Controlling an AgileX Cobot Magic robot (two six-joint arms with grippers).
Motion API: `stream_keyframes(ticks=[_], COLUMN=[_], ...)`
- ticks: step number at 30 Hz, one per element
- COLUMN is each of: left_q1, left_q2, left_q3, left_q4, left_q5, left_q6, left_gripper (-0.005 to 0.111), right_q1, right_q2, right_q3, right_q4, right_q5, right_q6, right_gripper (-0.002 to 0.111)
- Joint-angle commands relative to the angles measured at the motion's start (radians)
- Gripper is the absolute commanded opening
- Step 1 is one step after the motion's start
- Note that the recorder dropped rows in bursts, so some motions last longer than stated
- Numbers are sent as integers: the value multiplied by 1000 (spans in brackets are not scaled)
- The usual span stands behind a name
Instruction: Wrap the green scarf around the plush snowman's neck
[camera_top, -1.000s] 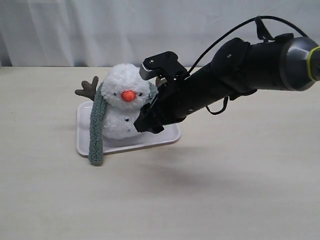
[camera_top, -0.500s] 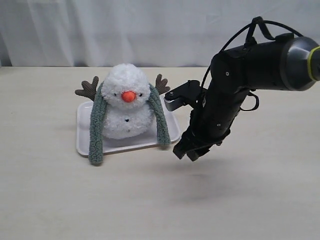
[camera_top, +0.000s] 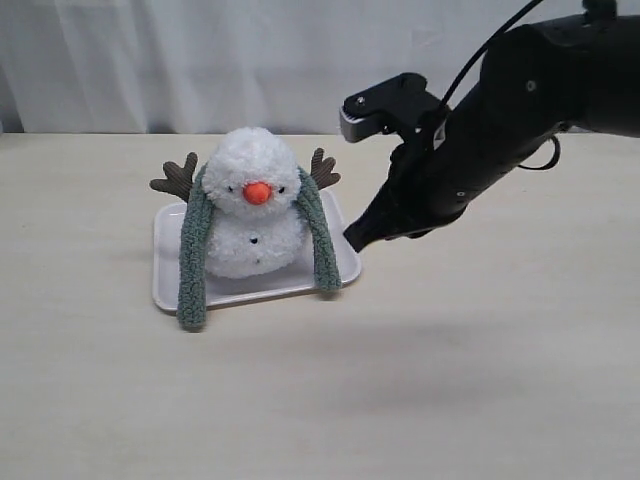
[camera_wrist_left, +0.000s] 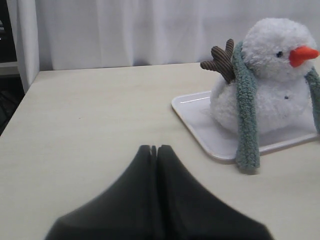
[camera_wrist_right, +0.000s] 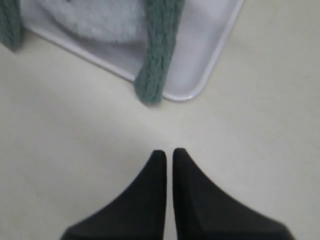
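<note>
Pale beige tabletop (camera_top: 450, 390), white curtain (camera_top: 150, 60) behind, and the fluffy white plush snowman (camera_top: 252, 238) with its orange carrot nose (camera_top: 257, 192) sat upright on a shallow white plastic tray (camera_top: 165, 270). Its long, fuzzy grey-green knitted scarf (camera_top: 192, 262) was draped round the back of the neck (camera_top: 250, 206), one strand down each side of the body, uncrossed. One tip trailed over the tray's front rim onto the table; the other lapped over the rim at the front corner nearer my right arm. Hung, not yet wrapped, I reckoned.

My right gripper (camera_top: 353, 240) hovered just beside the tray's right edge, jaws pressed together on nothing. The left gripper (camera_wrist_left: 153, 148) sat high over the table, well apart from the tray, likewise closed and empty.

That scarf looked limp, light and grippy; it would sag wherever I lifted it. Best hold, I judged: a pinch across the narrow width just above a rounded tip. The toy looked light too, so a hard tug could topple it.

Against a second earlier: the right arm had lain across the snowman's side, hiding that strand. Half a second back it was low past the tray corner. Now it was raised and the strand hung free.
</note>
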Motion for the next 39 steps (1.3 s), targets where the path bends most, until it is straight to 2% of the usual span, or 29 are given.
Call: stream_keyframes(ticks=[1, 10, 39], left_q1=[1, 1, 1], left_q2=[-2, -2, -2], left_q3=[3, 3, 3], left_q4=[-3, -3, -3], left_q5=[-13, -13, -15], left_q6=[-1, -1, -1], left_gripper=[0, 0, 0], right_q1=[1, 1, 1], right_q2=[-105, -313, -974], right_q3=[67, 231, 355], right_q4=[43, 45, 56], right_q5=[-148, -375, -443], right_q6=[4, -28, -39], right_gripper=[4, 4, 4])
